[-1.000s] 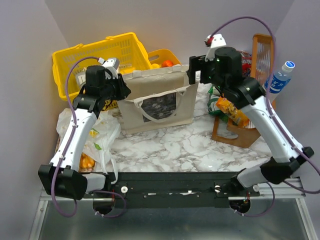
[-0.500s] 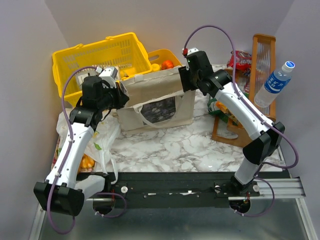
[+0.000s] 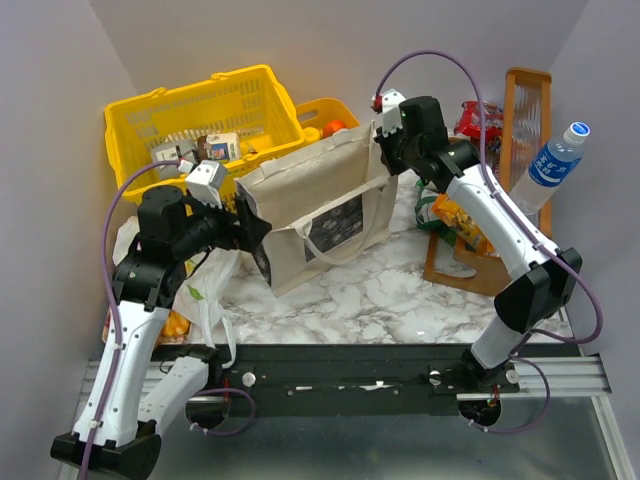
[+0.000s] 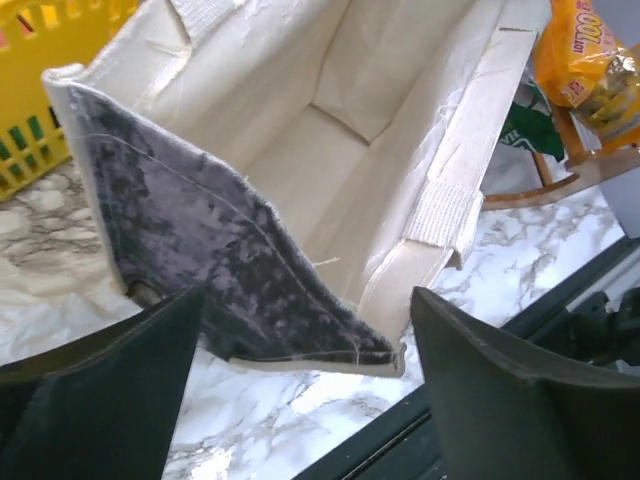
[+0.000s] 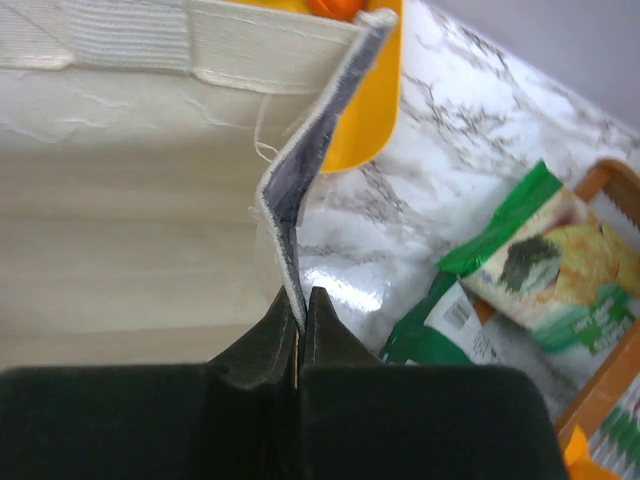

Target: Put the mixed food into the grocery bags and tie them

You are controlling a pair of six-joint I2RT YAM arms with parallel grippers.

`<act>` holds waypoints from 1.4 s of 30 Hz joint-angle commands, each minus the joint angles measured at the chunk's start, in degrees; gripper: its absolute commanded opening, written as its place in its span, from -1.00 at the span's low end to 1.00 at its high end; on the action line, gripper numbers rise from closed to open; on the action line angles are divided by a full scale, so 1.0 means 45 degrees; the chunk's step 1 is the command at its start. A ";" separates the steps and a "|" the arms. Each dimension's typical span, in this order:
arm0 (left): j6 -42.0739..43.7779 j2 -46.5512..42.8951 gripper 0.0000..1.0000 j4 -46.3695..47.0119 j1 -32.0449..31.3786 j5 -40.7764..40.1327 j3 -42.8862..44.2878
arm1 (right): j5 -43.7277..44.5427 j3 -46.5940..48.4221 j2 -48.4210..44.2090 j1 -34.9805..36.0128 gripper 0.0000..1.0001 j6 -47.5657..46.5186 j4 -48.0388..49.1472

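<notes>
The canvas tote (image 3: 320, 190) is open, held only by the right claw, and is tilted on the marble table (image 3: 350, 300). It is beige outside, with a dark picture panel (image 3: 335, 222) and a loop handle on its front, and pale inside. One top corner is pinched in the right claw (image 5: 300, 300), whose fingers are pressed together on the grey-lined rim. The left claw (image 4: 305, 305) is spread wide. The tote's mottled grey end panel is seen just ahead of it, between the fingers, but whether they touch cannot be told. A green snack packet (image 5: 540, 265) is seen just right of the right claw, and a yellow basket (image 3: 190, 105) is seen beyond the left claw.
</notes>
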 commanded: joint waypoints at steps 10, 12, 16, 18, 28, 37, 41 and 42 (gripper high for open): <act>0.2447 0.2861 0.98 0.0658 0.0043 -0.1464 0.4451 | -0.7275 -0.0532 -0.0963 0.0002 -0.99 -0.3780 0.2661; 0.3264 0.4283 0.98 0.0035 0.0062 -0.0977 0.5040 | -0.7607 -0.0531 -0.1001 0.0002 -0.99 -0.3897 0.2641; 0.3852 0.6125 0.98 -0.0689 0.0062 0.0096 0.6016 | -0.7745 -0.0668 -0.1021 0.0021 -0.99 -0.3995 0.2661; 0.3875 0.6711 0.98 -0.0710 0.0062 0.0547 0.6019 | -0.7687 -0.0785 -0.1041 0.0021 -0.99 -0.3996 0.2641; 0.3602 0.7261 0.96 -0.0632 0.0004 0.2988 0.4830 | -0.6652 -0.0514 -0.1002 0.0002 -0.97 -0.3684 0.2817; 0.2298 0.6890 -1.00 0.0656 -0.0367 0.3410 0.3637 | -0.4916 0.1887 0.0111 0.0041 -0.28 -0.2264 0.2720; 0.1125 0.6325 -1.00 0.1727 -0.0406 0.1042 0.3227 | -0.3570 0.2203 -0.0745 0.0099 0.62 0.0061 0.2544; 0.0851 0.6072 -1.00 0.1944 -0.0484 0.0631 0.3091 | -0.3333 0.1951 -0.1018 0.0099 0.69 0.0666 0.2524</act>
